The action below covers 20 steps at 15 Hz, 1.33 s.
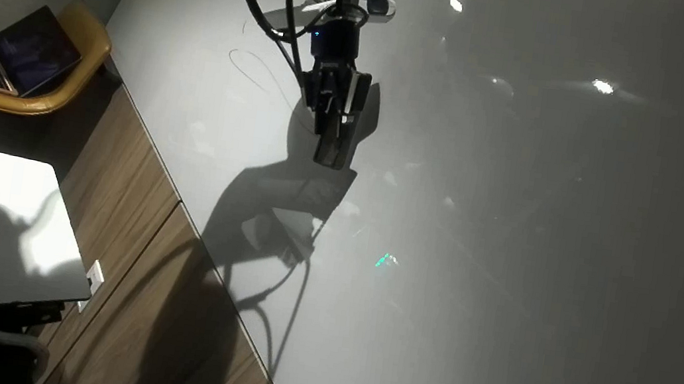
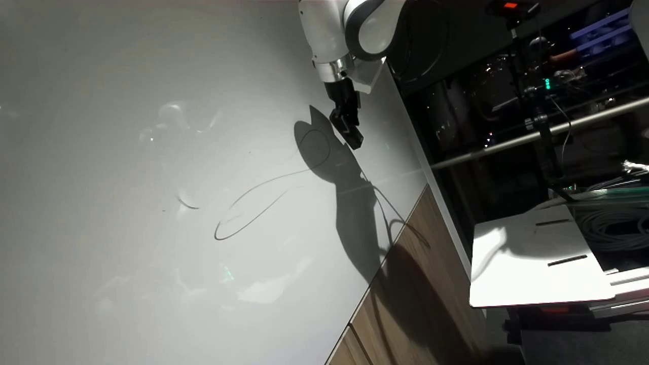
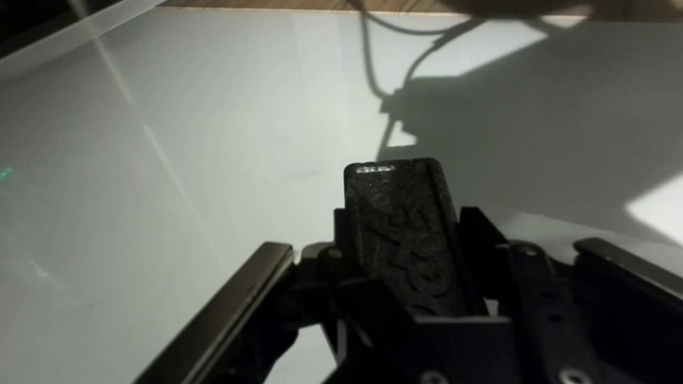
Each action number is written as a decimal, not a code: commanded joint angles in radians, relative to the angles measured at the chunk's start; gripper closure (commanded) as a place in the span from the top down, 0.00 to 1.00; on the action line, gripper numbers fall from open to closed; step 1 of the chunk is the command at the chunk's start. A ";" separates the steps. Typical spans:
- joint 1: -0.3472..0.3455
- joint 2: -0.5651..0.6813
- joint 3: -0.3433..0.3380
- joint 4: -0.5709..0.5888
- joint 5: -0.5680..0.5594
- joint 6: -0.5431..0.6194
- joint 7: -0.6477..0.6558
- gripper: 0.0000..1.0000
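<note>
My gripper [image 1: 334, 114] is shut on a dark, oblong block [image 1: 333, 150] that looks like a board eraser. In the wrist view the block [image 3: 395, 194] sits between the two fingers of the gripper [image 3: 408, 229], its far end sticking out past them. Its face has carved or raised marks. The gripper [image 2: 346, 119] and block [image 2: 353, 139] are in front of a large glossy white surface [image 2: 101, 177]. I cannot tell whether the block touches it. A thin dark looping line [image 2: 274, 179] is drawn on the surface beside the gripper; fainter lines show in an exterior view [image 1: 250, 80].
Wood panels [image 1: 127, 242] border the white surface. A white tabletop [image 2: 537, 279] stands near them. A laptop [image 1: 34, 51] rests on a yellow-brown chair [image 1: 99, 40]. A camera stand [image 2: 542, 126] and coiled cables [image 2: 608, 228] stand at one side. The arm's shadow covers part of the surface.
</note>
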 commanded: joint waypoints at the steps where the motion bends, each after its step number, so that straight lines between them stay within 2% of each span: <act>1: -0.009 0.027 0.006 0.078 0.060 -0.004 -0.091 0.27; 7: 0.016 0.158 0.038 0.255 0.133 -0.050 -0.170 0.27; 11: 0.049 0.227 0.063 0.384 0.133 -0.183 -0.178 0.27; 15: 0.117 0.293 0.113 0.489 0.113 -0.294 -0.141 0.27; 20: 0.214 0.396 0.169 0.595 0.104 -0.375 -0.089 0.27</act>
